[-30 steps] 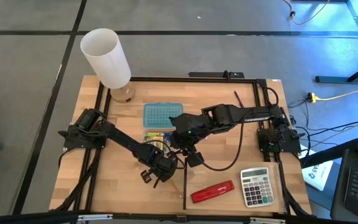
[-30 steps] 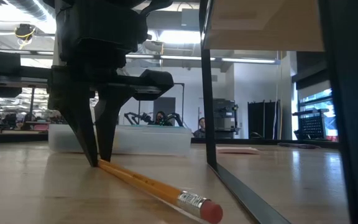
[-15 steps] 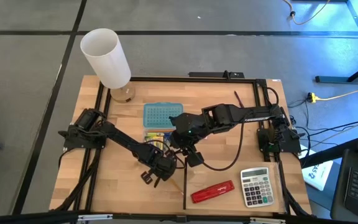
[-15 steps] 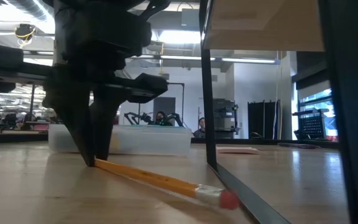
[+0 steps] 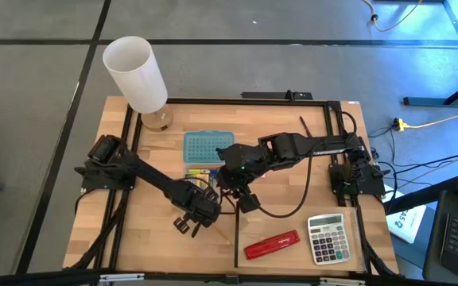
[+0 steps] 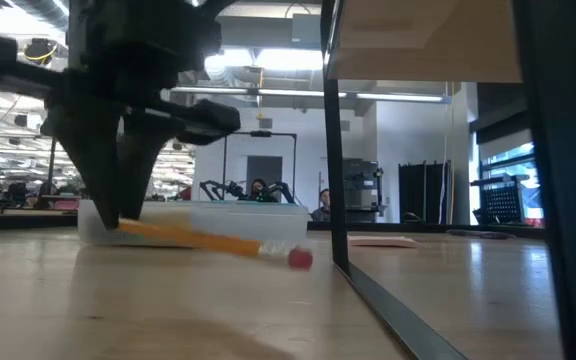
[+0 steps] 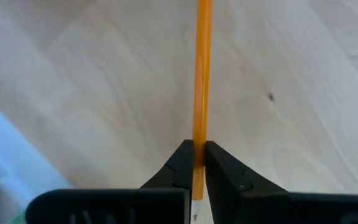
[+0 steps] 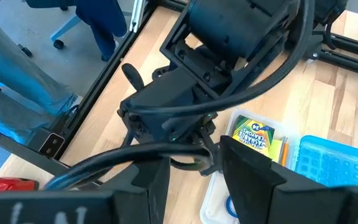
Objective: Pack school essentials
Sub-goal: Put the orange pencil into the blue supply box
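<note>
Left arm reaches across the bench (image 5: 293,199) toward its middle; the left gripper (image 7: 195,163) is clamped on one orange pencil (image 7: 201,81), held clear of the wood with its eraser end free. Right arm extends from the right side, its right gripper (image 5: 230,184) poised over the clear case (image 6: 218,225); whether its fingers grip anything cannot be told. The case holds one crayon box (image 8: 256,134). One blue lid (image 5: 206,146) lies beyond it. One red stapler (image 5: 271,245) and one calculator (image 5: 328,237) sit near right.

Even overhead light; low view backlit, blurred.
</note>
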Motion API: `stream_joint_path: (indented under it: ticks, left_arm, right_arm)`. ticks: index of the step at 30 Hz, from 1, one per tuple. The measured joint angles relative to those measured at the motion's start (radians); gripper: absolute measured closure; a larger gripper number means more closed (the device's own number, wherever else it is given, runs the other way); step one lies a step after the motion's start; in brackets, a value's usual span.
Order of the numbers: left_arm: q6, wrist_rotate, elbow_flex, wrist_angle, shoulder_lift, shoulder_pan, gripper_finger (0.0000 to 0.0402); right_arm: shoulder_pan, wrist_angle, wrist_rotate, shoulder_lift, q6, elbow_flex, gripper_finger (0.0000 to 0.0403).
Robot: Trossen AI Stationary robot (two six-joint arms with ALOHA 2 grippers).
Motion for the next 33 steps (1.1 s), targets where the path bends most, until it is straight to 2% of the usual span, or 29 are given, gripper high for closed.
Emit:
stream_joint_path:
  ticks: [9, 21, 33]
  left_arm:
    - [-0.102, -0.072, 0.002, -0.084, -0.070, 0.007, 0.0384]
    - [-0.237, -0.080, 0.003, -0.181, -0.150, 0.028, 0.0384]
    - [-0.348, -0.104, -0.022, -0.148, -0.154, -0.028, 0.0384]
  right_arm:
    - [0.000, 0.016, 0.000, 0.000, 0.000, 0.000, 0.0261]
    - [0.000, 0.027, 0.003, 0.000, 0.000, -0.001, 0.0261]
    - [0.000, 0.035, -0.001, 0.000, 0.000, -0.002, 0.0261]
